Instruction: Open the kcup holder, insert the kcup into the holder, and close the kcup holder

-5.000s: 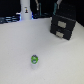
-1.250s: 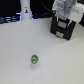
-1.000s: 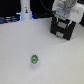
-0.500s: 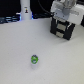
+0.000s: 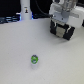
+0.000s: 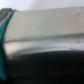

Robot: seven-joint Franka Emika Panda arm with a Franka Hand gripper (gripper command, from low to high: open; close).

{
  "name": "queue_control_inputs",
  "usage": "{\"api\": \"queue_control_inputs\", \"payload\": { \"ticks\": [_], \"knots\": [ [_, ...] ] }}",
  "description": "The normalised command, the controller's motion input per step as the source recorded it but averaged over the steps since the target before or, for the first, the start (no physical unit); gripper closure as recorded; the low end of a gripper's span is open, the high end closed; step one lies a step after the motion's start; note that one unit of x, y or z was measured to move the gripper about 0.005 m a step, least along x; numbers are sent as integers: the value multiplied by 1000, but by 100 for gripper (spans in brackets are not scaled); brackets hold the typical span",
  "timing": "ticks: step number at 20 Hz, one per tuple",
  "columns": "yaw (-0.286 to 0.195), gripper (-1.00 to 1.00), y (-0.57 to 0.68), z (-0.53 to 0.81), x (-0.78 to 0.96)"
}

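Up at the far end of the white tabletop [image 5: 20, 55], toward the exterior view's right, the kcup holder [image 5: 64, 33] is sitting as a dark, boxy block, and the arm's pale wrist housing is covering most of its top. Only its front is showing below the arm: black, squarish, with what looks like one pale, squarish plate in the middle of it, too blurred to say more. Whether its tray is pulled out is not something these views are settling.

The jaws [image 5: 63, 26] are hanging right at the holder's upper front, touching it or just beside it; how wide they are standing I cannot tell, since the housing and the blur are hiding the fingertips.

The kcup [image 5: 34, 60] is standing upright on the tabletop, well apart from the holder, nearer the camera and toward the exterior view's left. It is showing a small white body under a round lid, green around the edge with a pale patch in the middle. If the lid is carrying print, it is too small to read.

From the wrist view, a pale grey, silvery panel is filling the upper half of the picture above a dark lower part, out of focus, with a teal sliver [image 6: 4, 22] along one edge. No brand, label or lettering is legible in either view
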Motion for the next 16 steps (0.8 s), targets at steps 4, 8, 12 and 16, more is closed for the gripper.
{"api": "queue_control_inputs", "payload": {
  "ticks": [4, 8, 12, 16],
  "knots": [
    [-88, 100, -272, 195, 949],
    [-91, 100, -286, 195, 943],
    [-97, 100, -300, 196, 937],
    [-102, 100, -322, 188, 926]
  ]
}}
